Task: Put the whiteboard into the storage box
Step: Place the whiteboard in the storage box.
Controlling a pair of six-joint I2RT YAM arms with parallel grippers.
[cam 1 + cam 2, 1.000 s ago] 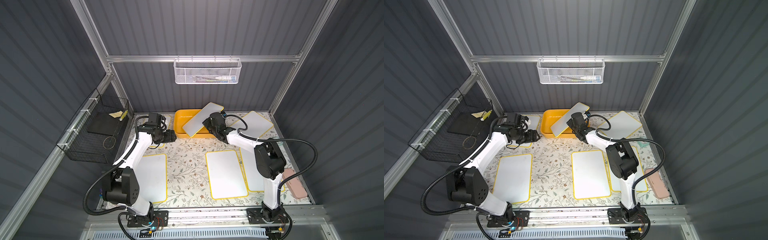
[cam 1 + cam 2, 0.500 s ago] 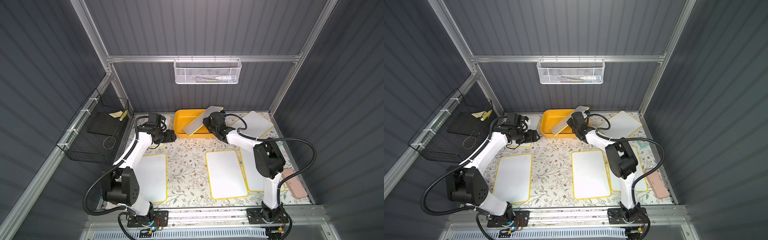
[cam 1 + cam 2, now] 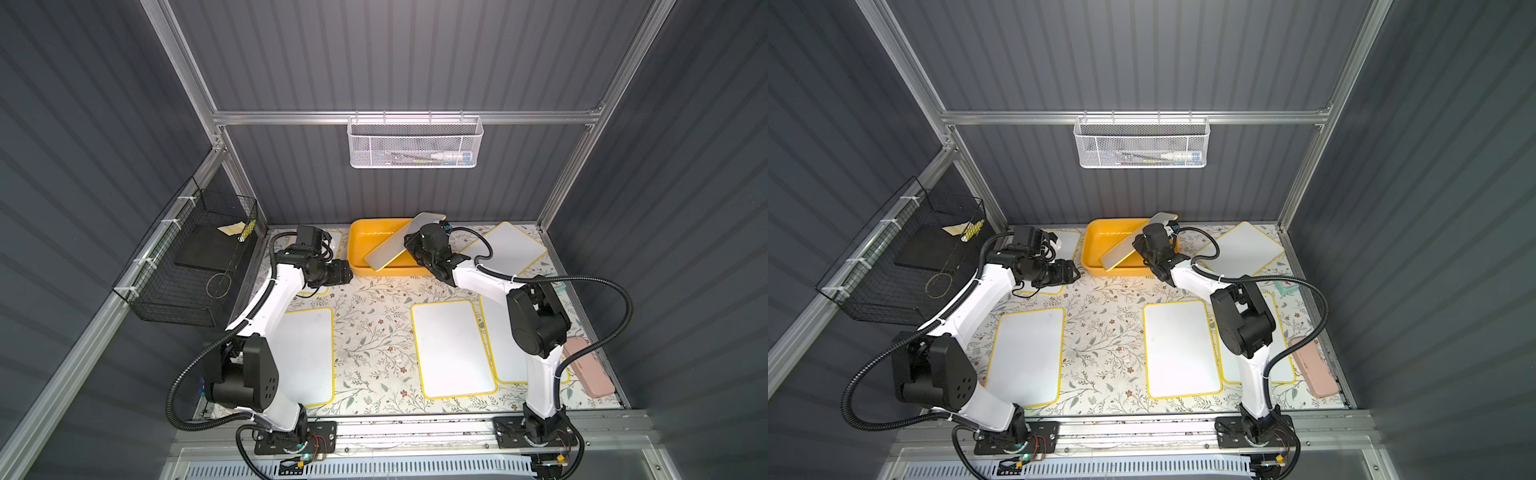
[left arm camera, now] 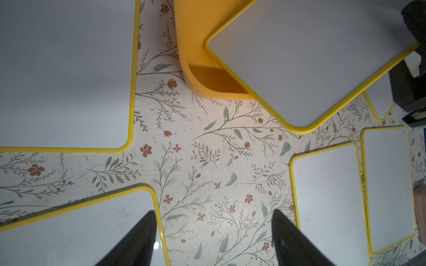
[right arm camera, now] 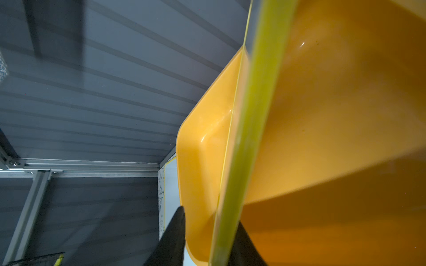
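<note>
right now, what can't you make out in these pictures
1. Floor of the storage box under the tilted whiteboard: covered by it in both top views.
2. Contents of the white mesh basket: too small behind the mesh in both top views.
3. The far-left whiteboard: mostly hidden by the left arm in both top views.

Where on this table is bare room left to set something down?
The widest bare patch is the floral mat between the left-front whiteboard and the centre whiteboard, in front of the storage box. The right side is crowded: the right-hand whiteboard lies close beside the centre one, under the right arm, with the pink case at the edge.
</note>
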